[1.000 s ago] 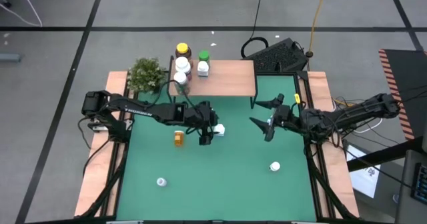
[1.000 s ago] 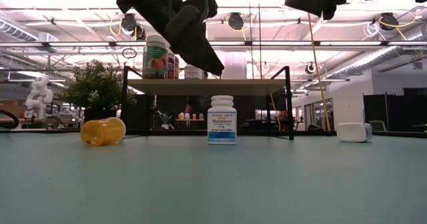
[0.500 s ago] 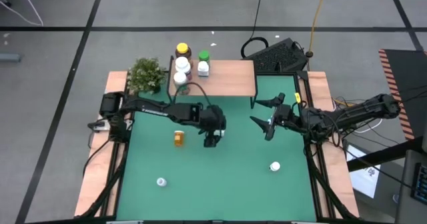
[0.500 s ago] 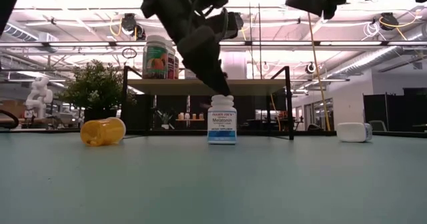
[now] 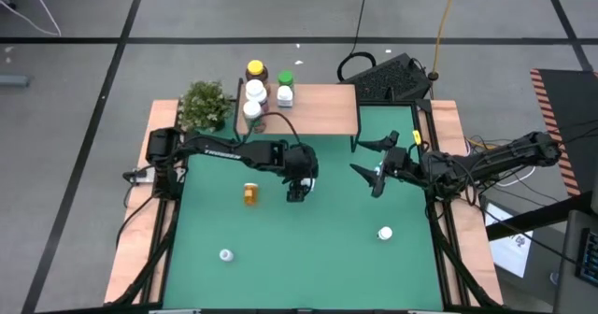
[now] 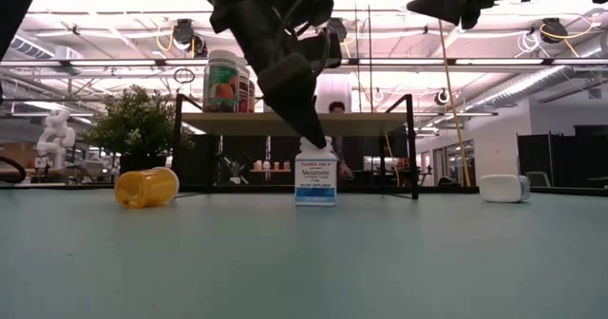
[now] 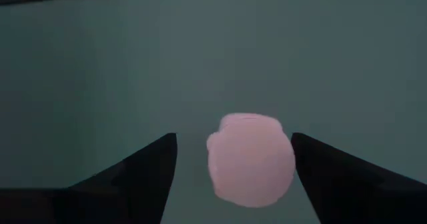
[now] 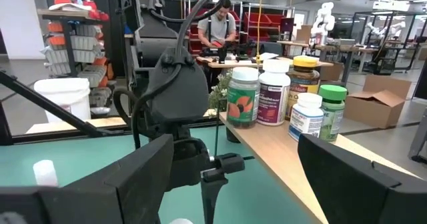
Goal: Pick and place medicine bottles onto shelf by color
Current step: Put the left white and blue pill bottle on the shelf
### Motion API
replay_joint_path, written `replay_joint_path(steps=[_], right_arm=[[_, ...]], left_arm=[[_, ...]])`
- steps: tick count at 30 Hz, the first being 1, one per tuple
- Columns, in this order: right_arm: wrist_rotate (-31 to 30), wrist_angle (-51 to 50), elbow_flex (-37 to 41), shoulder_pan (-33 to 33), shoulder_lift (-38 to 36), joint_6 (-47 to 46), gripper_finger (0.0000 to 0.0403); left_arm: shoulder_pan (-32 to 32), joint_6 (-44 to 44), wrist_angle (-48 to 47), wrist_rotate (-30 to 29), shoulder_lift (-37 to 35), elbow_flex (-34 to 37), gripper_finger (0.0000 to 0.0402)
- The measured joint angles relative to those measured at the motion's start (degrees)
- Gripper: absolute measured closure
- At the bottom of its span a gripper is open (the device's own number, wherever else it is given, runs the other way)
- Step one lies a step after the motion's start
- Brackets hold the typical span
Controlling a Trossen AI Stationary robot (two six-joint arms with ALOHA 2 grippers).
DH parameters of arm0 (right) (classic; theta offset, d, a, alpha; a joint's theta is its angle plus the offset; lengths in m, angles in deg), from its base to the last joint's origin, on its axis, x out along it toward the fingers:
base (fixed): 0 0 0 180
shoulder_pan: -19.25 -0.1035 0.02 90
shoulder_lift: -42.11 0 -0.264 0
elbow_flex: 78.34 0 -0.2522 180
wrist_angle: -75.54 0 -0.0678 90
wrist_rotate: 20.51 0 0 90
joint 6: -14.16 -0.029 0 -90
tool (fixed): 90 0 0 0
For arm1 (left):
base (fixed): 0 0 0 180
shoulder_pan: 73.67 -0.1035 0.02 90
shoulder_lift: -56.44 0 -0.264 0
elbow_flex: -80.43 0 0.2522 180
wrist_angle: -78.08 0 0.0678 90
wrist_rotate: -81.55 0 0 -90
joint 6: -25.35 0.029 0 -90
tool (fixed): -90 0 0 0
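Note:
A white medicine bottle [image 6: 316, 173] with a blue label stands upright mid-table. My left gripper [image 7: 234, 136] hangs open over it, slanting down, and the bottle's cap [image 7: 250, 159] shows between the two fingers; I see no touch. An amber bottle [image 5: 249, 194] lies on its side to the left. Two white bottles [image 5: 225, 254] [image 5: 384, 233] lie nearer the front edge. The shelf [image 5: 322, 108] at the far edge carries several bottles [image 5: 254, 90] on its left end. My right gripper [image 5: 356, 157] waits open and level, high at the right.
A potted plant [image 5: 205, 104] stands at the far left, beside the shelf. The shelf's right half is bare wood. A black chair stands behind the table. A person [image 8: 218, 25] works in the room beyond.
My left gripper has moved toward the table's right edge and down, tipping more steeply, until its fingers stand around the white bottle's cap. The bottle has stayed where it was. My right arm has kept still.

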Motion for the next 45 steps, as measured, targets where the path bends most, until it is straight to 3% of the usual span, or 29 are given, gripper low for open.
replay_joint_path(steps=[11,17,20,24,31,35,45], right_arm=[[0.02,0.48,0.00,0.00,0.00,0.07,0.0085],[0.04,0.48,0.00,0.00,-0.02,0.40,0.0085],[0.04,0.52,0.00,0.00,-0.02,0.47,0.0085],[0.37,1.31,0.00,0.00,-0.04,0.83,0.0085],[1.27,1.68,0.00,-0.02,-0.02,0.83,0.0085],[1.27,1.46,0.00,-0.02,-0.04,0.67,0.0085],[1.27,0.47,0.00,-0.02,-0.04,1.86,0.0085]], left_arm=[[-1.41,-0.98,-1.72,4.53,-0.01,0.02,0.0233],[-1.66,-3.04,-6.39,2.08,-3.77,-1.67,0.0222],[-2.06,-3.06,-13.05,-0.60,-6.33,-6.28,0.0209],[-2.81,-1.75,-21.35,-6.11,-8.48,-14.07,0.0224],[-7.67,0.96,-27.40,-7.48,-9.77,-24.86,0.0224],[-11.27,1.73,-28.32,-7.49,-9.77,-25.27,0.0210],[-18.62,2.36,-29.70,-7.65,-9.62,-20.27,0.0222]])
